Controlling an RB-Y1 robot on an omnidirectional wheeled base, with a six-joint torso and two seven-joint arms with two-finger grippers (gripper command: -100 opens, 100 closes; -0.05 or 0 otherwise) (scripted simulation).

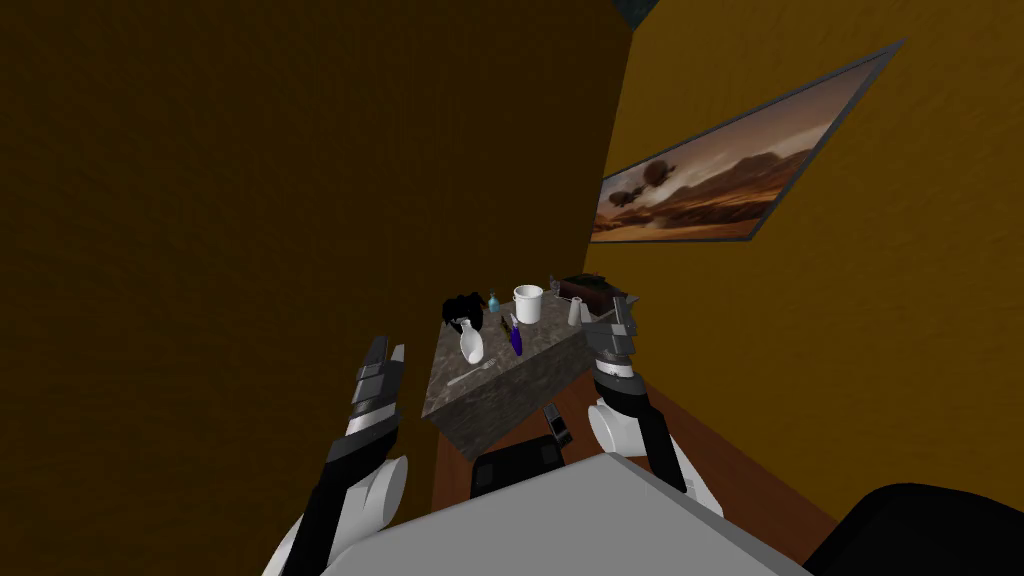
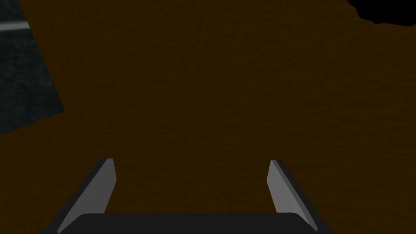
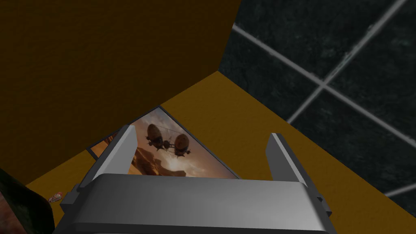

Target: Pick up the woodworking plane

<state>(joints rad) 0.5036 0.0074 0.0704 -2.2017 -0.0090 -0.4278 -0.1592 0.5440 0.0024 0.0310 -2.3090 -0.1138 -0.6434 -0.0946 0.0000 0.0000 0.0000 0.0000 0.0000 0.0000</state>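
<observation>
The woodworking plane (image 1: pixel 590 288) is a dark reddish-brown block at the back right of a small dark marbled table (image 1: pixel 500 395) in the room's corner. My right gripper (image 1: pixel 626 312) hangs open at the table's right corner, just right of the plane and not touching it. In the right wrist view the right gripper (image 3: pixel 202 134) points up at the wall with nothing between its fingers; a dark reddish shape (image 3: pixel 18 207) beside its body may be the plane. My left gripper (image 1: pixel 386 352) is open, left of the table, and faces a brown wall (image 2: pixel 203 101).
Also on the table are a white pot (image 1: pixel 528 303), a white vase (image 1: pixel 471 345), a purple bottle (image 1: pixel 515 338), a small blue bottle (image 1: pixel 493 301), a black object (image 1: pixel 462 308), a white shaker (image 1: pixel 575 312) and a fork (image 1: pixel 470 376). Walls close in behind and to the right.
</observation>
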